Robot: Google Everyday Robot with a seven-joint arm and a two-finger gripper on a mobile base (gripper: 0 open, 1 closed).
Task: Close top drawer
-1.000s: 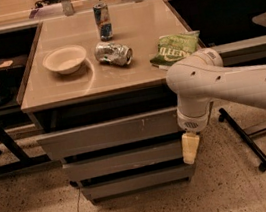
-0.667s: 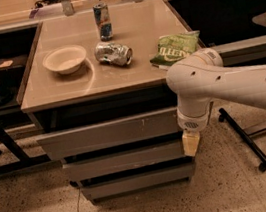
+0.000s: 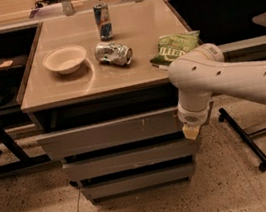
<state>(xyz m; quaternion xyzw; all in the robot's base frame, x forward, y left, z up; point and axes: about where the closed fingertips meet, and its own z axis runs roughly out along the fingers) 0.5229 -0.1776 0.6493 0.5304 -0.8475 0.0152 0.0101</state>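
Camera view. Top drawer [image 3: 110, 133] directly under the desk [image 3: 145, 30]: pulled out, front panel standing forward of the desk edge, dark gap showing above it. Not closed yet, to judge by that gap. Pincer [image 3: 191, 131] down at the right end of that panel, touching or just beside it. Cannot tell whether open or closed. Left to do, most likely: press the panel straight in until flush under the desk.

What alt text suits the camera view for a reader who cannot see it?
A robot arm's gripper sits at the right end of the top drawer, which stands pulled out under a table holding a bowl, an upright can, a toppled can and a green bag.
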